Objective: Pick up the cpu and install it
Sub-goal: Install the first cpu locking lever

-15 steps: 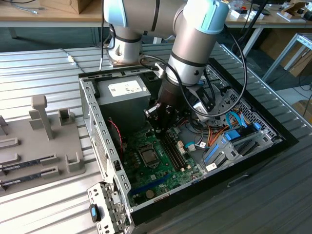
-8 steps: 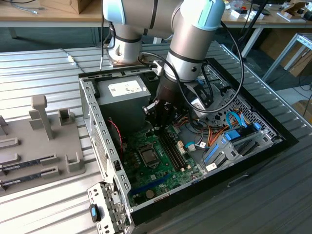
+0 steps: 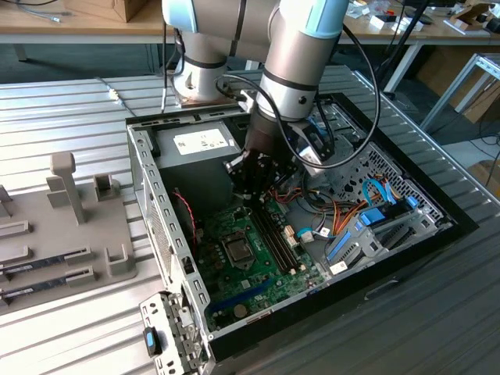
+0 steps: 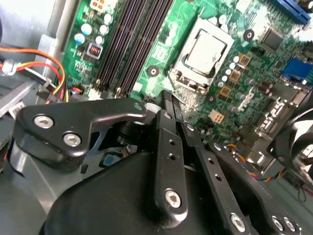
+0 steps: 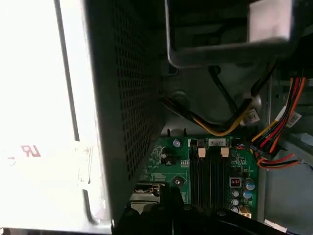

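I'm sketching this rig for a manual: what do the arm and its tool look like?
The silver-grey tubular robot arm has light blue joint caps and looping black cables. Its black tool carries slim matte fingers studded with silver screw heads.

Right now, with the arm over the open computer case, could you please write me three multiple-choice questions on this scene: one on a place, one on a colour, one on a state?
1. Where does the cpu lie?
A. in the socket on the motherboard
B. between the fingers
C. on the table outside the case

2. What colour is the motherboard?
A. red
B. green
C. white

3. How do the fingers of the gripper stand?
A. wide open
B. half open
C. nearly shut

Answers:
1 A: in the second wrist view its silvery top sits inside the socket's metal frame.
2 B: the board is green in both wrist views and in the exterior view.
3 C: the two fingers nearly meet at their tips above the board, with a slim gap between them.
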Robot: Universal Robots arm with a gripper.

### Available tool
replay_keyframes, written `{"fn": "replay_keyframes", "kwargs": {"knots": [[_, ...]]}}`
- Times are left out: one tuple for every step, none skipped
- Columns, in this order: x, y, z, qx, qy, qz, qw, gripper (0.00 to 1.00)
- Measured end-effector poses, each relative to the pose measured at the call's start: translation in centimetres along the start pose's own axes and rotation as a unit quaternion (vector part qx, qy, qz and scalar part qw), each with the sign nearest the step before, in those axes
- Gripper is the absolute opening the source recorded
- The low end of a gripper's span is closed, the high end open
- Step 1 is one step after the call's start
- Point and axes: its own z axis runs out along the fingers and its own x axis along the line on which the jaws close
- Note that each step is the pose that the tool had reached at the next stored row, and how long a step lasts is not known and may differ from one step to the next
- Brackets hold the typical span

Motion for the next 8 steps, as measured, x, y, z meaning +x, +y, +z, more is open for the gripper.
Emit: {"fn": "replay_keyframes", "kwargs": {"knots": [[0.02,0.36,-0.07,0.0012,0.0000,0.000,1.00000,0.14],[0.03,0.50,-0.10,0.0017,-0.0001,0.000,1.00000,0.14],[0.03,0.64,-0.13,0.0029,0.0000,0.000,1.00000,0.14],[0.04,0.75,-0.16,0.0044,-0.0001,0.001,0.99999,0.14],[0.04,0.84,-0.18,0.0057,-0.0001,0.001,0.99998,0.14],[0.04,0.83,-0.19,0.0058,-0.0001,0.001,0.99998,0.14],[0.05,0.82,-0.25,0.0060,-0.0001,0.001,0.99998,0.14],[0.06,0.81,-0.31,0.0059,-0.0001,0.001,0.99998,0.14]]}}
